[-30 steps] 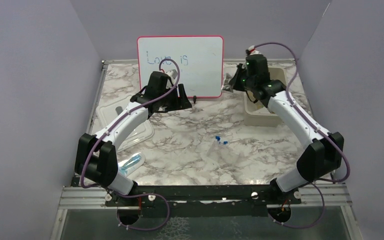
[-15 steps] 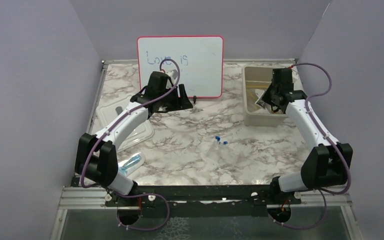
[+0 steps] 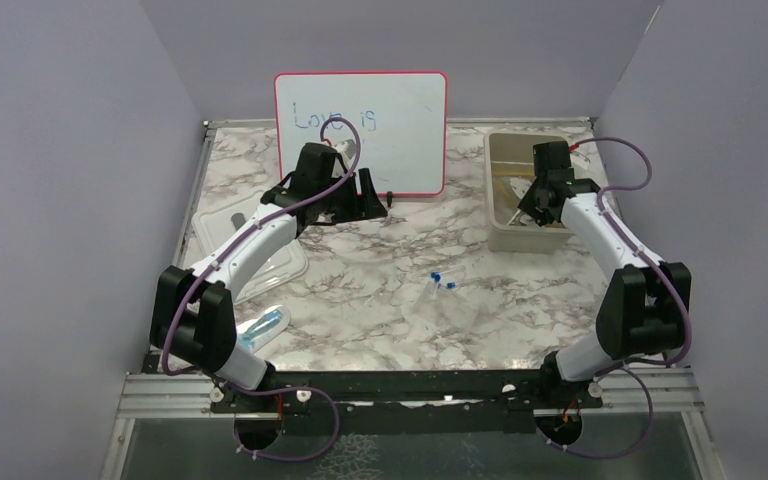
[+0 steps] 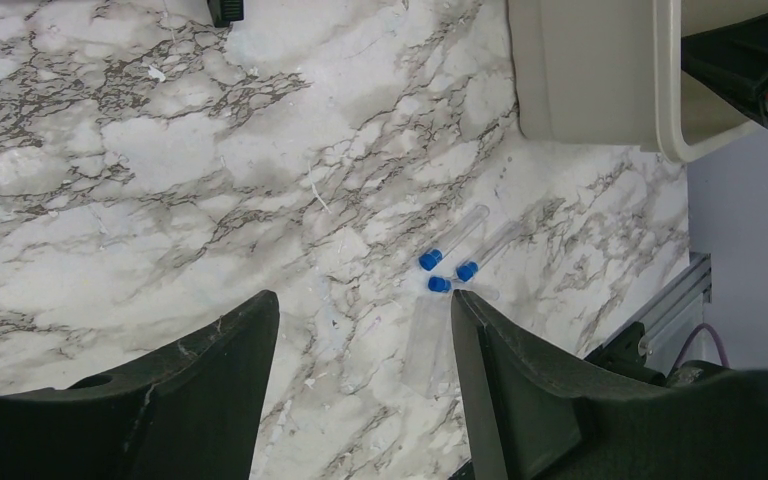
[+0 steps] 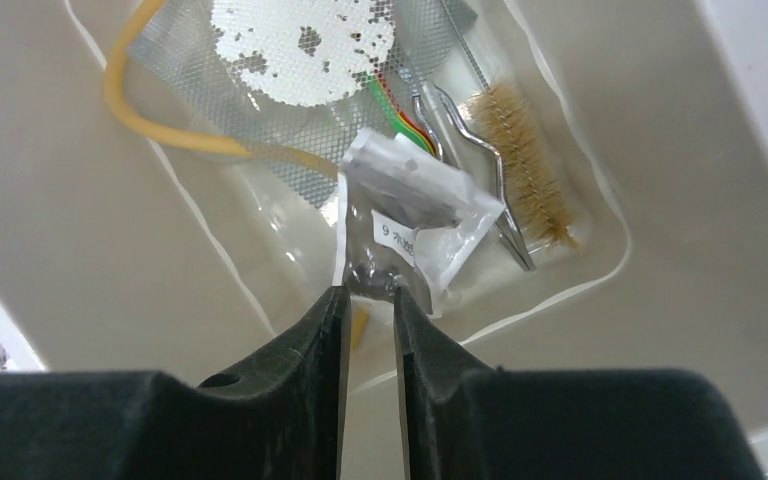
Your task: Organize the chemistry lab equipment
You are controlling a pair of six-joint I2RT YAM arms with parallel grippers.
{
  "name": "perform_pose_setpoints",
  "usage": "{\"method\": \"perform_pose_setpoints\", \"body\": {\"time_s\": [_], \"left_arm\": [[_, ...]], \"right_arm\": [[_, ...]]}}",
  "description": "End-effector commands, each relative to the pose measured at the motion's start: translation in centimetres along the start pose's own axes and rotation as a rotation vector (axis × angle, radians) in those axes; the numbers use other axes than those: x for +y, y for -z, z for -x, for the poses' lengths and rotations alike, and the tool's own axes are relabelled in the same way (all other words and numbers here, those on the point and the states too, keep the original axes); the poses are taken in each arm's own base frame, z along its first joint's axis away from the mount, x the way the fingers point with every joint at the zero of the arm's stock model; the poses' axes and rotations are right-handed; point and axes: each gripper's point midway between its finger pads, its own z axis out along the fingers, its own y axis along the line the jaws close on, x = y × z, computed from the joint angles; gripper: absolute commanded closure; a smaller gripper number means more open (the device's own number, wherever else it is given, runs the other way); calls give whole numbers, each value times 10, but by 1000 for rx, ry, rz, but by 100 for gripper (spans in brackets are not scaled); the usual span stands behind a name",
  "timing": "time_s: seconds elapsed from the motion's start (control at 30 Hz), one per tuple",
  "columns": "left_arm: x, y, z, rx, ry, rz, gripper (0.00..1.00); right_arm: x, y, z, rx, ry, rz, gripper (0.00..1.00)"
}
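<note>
A: Bin contents?
B: In the beige bin [image 3: 500, 236], at 2 o'clock on the table [image 3: 360, 300], are recorded: gauze mat [image 5: 300, 60], amber tubing [image 5: 125, 110], bristle brush [image 5: 525, 160], clear packet [image 5: 415, 215].
A: Jaws?
B: Right gripper [image 5: 368, 300]: narrowly parted at the packet's corner; whether it is gripped cannot be told. Left gripper [image 4: 365, 310]: spread wide, nothing held. Blue-capped tubes [image 3: 440, 284] are noted at its 5 o'clock.

Gauze [image 5: 300, 40], brush [image 5: 522, 160], packet [image 5: 420, 215] binned; blue-capped tubes [image 4: 455, 237] lie outside.

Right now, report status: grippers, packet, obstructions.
Left gripper open, empty, over marble table. Right gripper slightly open at clear plastic packet, low inside beige rectangular plastic bin. Three blue-capped clear tubes loose on table. No obstruction seen.
</note>
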Motion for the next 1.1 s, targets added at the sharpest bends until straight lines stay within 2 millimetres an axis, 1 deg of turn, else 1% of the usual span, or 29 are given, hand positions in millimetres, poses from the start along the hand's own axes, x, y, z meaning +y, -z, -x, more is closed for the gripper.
{"method": "perform_pose_setpoints", "body": {"time_s": [0.0,0.13,0.27,0.43,0.5,0.53,0.6,0.67,0.73,0.83,0.9,0.97,1.03,1.07], "left_arm": [[-6,1,11,-26,-27,-28,33],[-6,1,11,-28,-29,-22,31],[-5,2,9,-26,-27,-19,30],[-4,2,6,-18,-25,-22,26],[-4,2,3,-11,-22,-24,24],[-4,2,3,-9,-22,-26,24],[-2,2,1,-7,-19,-22,23],[1,2,0,-9,-22,-9,23],[8,4,3,-23,-29,39,23],[18,8,9,-38,-36,111,23],[23,10,10,-44,-36,145,23],[32,11,8,-50,-18,190,23],[41,11,3,-48,9,229,23],[43,11,0,-45,19,237,23]], "right_arm": [[-9,7,14,-50,-8,-52,70],[-9,19,24,-71,13,-43,63],[-1,40,37,-100,58,21,59],[26,80,62,-131,125,178,56],[38,94,65,-125,161,247,55],[45,99,63,-120,181,282,54],[61,110,53,-108,231,356,53],[76,121,38,-96,280,405,53],[91,129,19,-74,329,448,53],[105,137,-10,-45,408,485,53],[114,142,-33,-11,470,518,53],[118,144,-59,34,536,533,54],[115,147,-83,75,589,525,54],[109,147,-89,90,591,513,54]]}}
